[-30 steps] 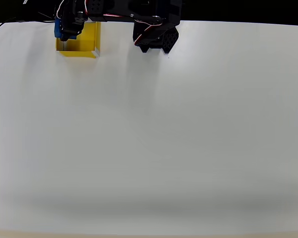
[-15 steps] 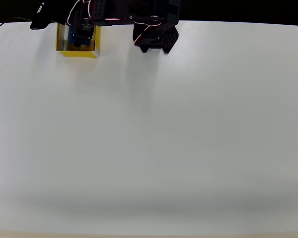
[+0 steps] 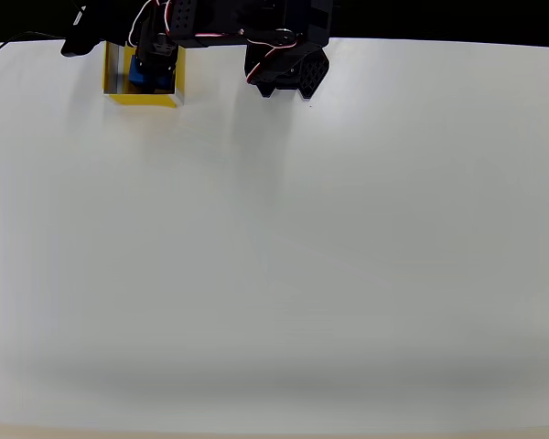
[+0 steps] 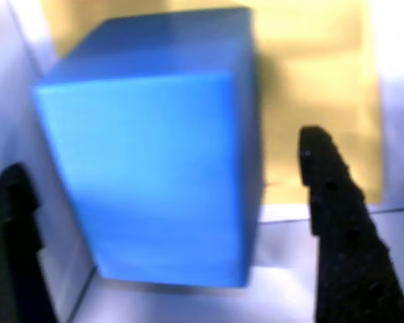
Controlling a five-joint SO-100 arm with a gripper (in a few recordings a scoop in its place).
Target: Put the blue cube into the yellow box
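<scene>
Wrist view, nearest: gripper (image 4: 168, 202) spread wide, a gap showing between the right finger (image 4: 337, 222) and the blue cube (image 4: 155, 148). The cube rests inside the yellow box (image 4: 316, 87); placement appears done, only withdrawal remaining. Overhead view: box (image 3: 116, 89) at the table's (image 3: 302, 274) far-left edge. No legible writing.

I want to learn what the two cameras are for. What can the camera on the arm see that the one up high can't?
Wrist view alone: the gaps between the blue cube and each of the black fingers, so the gripper is open. It also shows the box's pale inner walls close up.

Overhead view alone: the wide white table, the arm's black base, and where the yellow box sits, near the table's top-left corner.

Both: the blue cube inside the yellow box, with the gripper over it.
</scene>
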